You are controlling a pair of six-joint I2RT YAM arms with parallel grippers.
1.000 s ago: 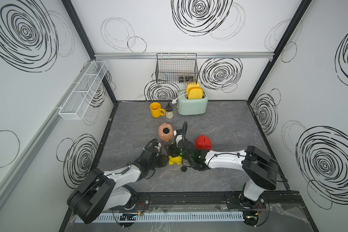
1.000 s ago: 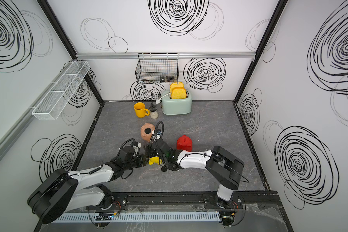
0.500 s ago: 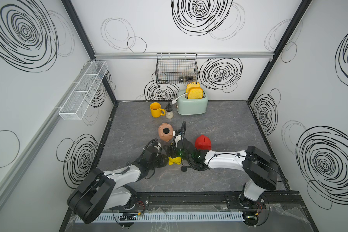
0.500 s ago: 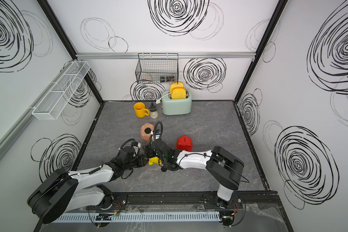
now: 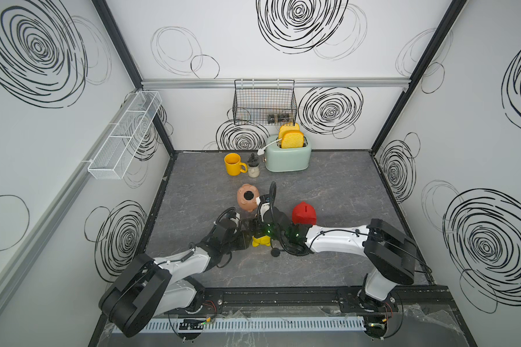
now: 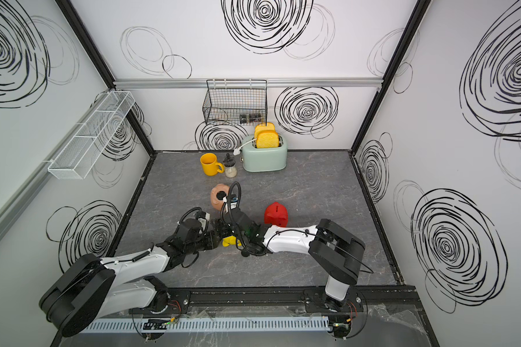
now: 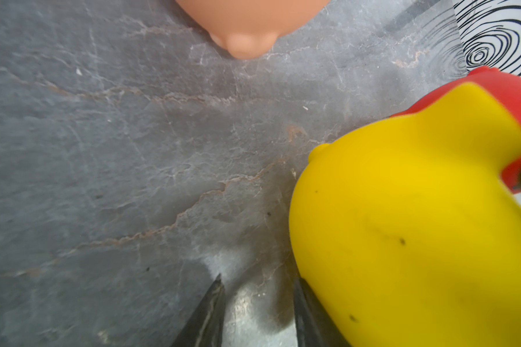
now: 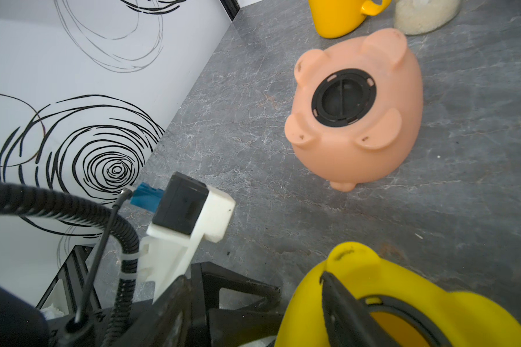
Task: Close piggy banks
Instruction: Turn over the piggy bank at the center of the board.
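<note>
yellow pig [image 5: 260, 241] mostly hidden btwn grippers, belly plug unclear

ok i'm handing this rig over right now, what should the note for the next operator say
Left gripper: slightly open, empty, beside the glossy yellow plastic piggy bank.
Right gripper: open, at that yellow pig; its belly hole looks unplugged.
Pale pink plastic pig: belly up, black plug seated. Done.
Red plastic pig: upright, belly unseen.
Small black round plug: loose on the table.
Left: plug yellow, check red.
</note>
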